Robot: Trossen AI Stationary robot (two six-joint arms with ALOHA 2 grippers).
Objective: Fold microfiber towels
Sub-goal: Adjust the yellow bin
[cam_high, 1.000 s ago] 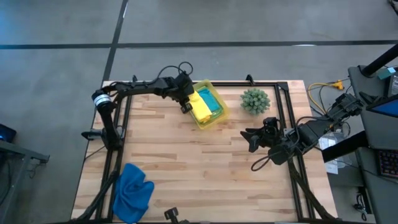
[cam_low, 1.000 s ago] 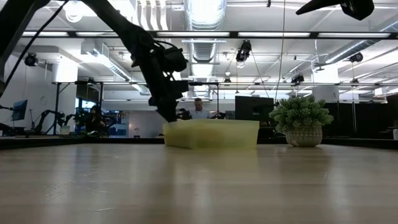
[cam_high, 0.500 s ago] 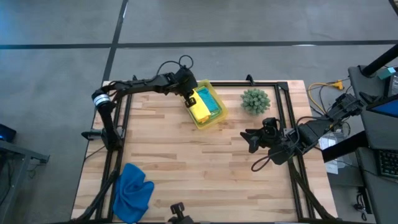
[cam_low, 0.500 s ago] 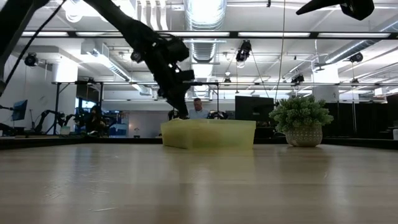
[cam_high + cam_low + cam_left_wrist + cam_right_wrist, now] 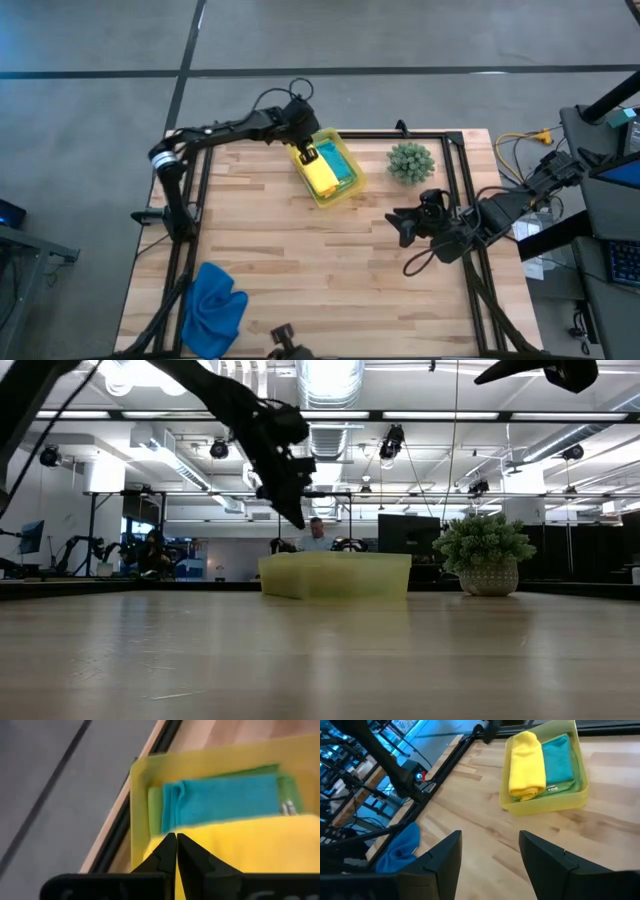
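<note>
A translucent yellow-green bin (image 5: 350,187) stands at the table's far middle. In it lie a folded yellow towel (image 5: 320,178), a teal towel (image 5: 340,163) and, under the teal one, a lime green towel (image 5: 155,810). My left gripper (image 5: 303,152) hangs shut above the bin's far left corner, clear of the bin's rim in the low view (image 5: 298,523), with nothing between its fingers. A blue towel (image 5: 213,308) lies crumpled on the table at the near left. My right gripper (image 5: 400,222) waits open above the table's right side.
A small spiky green plant (image 5: 410,160) in a pot stands to the right of the bin. Dark frame rails (image 5: 190,200) run along the table's left, far and right edges. Bare wood (image 5: 300,260) stretches between the bin and the blue towel.
My left gripper has risen from beside the bin's left wall to above its rim and gone a little toward the table's far edge, tipping slightly. The towels in the bin lie as before.
</note>
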